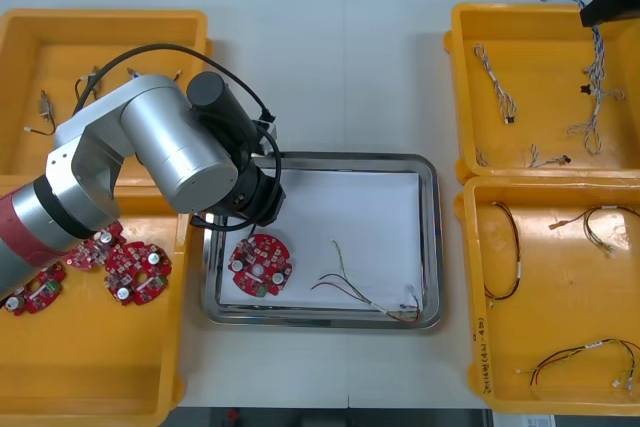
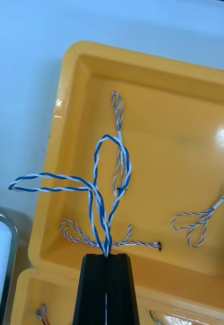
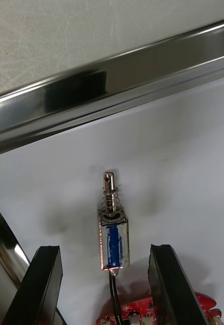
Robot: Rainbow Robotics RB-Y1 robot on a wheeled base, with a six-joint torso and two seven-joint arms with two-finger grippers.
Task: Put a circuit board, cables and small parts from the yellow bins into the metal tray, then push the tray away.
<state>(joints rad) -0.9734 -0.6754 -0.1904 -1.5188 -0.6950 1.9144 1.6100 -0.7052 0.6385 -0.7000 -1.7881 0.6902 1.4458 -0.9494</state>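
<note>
Left gripper (image 3: 104, 248) is down inside the tray (image 3: 117, 81), close to its left-hand side, with the shiny rim running right across ahead of the fingers. Its 2 fingers (image 3: 43, 279) are spread wide and grip nothing. A small metal part (image 3: 113, 238) sits between them against the white floor, with a gap to each finger. A thin black wire runs from that part back toward the circuit board (image 1: 260, 265), which lies in the tray's near left corner, just beside the arm. A thin cable (image 1: 365, 292) lies along the near rim to the board's right. The rest of the white floor out to the right rim is bare, so that's where the room is.

Right gripper (image 2: 106, 258) is up over the far right bin (image 2: 66, 152), at the table's far right corner in the front view. Its fingers are pressed together, pinching a blue and white cable (image 2: 104, 203) that loops out from the tips. 1 loop reaches past the bin's wall over the table. Loose cables (image 2: 198, 221) of the same kind lie on the bin floor under it.
</note>
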